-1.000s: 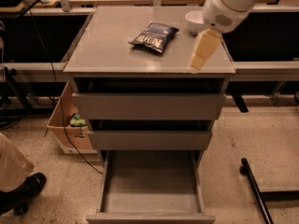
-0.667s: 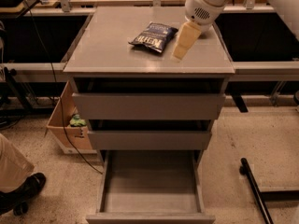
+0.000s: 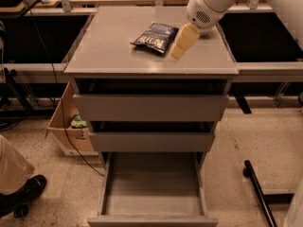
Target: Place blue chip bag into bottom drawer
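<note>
Hovering at upper centre-right, the tan gripper (image 3: 177, 53) hangs just right of the crinkly navy-blue chip bag (image 3: 155, 37) lying on the grey cabinet top (image 3: 104, 51); whether it is clenched cannot be told. The grey metal bottom drawer (image 3: 151, 186) stands pulled open, lower centre.

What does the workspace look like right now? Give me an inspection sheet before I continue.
Surface: grey cabinet top, carrying the bag.
Job's things: blue chip bag lies flat on the top; bottom drawer pulled out, nothing seen inside.
Clutter: cardboard box on the floor, left of the cabinet.
Claw: claw angled down beside the bag's right edge; contact unclear.
Cables: black cable runs down past the box.
Surroundings: person's shoe lower left; black bar on the floor, right.
</note>
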Controlling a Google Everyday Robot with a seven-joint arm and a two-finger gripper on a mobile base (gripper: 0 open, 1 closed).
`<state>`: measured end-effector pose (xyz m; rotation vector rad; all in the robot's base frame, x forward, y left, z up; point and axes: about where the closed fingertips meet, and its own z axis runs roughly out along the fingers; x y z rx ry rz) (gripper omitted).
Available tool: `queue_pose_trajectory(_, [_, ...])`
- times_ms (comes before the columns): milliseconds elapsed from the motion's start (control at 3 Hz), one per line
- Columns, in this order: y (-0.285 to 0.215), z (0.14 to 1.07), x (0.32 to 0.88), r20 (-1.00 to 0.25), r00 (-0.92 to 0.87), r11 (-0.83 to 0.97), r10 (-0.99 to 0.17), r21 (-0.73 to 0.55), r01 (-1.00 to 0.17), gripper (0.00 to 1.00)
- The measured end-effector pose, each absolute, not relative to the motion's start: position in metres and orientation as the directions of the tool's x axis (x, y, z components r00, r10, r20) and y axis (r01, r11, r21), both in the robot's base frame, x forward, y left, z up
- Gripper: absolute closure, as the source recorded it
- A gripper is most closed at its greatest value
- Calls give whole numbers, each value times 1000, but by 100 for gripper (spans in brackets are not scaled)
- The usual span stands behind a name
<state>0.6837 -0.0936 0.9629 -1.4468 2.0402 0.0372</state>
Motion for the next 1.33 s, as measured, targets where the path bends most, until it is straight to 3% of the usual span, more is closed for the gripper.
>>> queue_pose_trajectory(333, [-61,935,741,-680,-256,498,-687,-184,-847,0])
queue_pose_trajectory(1000, [-33,880,810,-781,-356,592,-514,-22,-806,0])
queue_pose_trajectory(1333, [-31,865,837,-798,-362,628,-482,-26,-778,0])
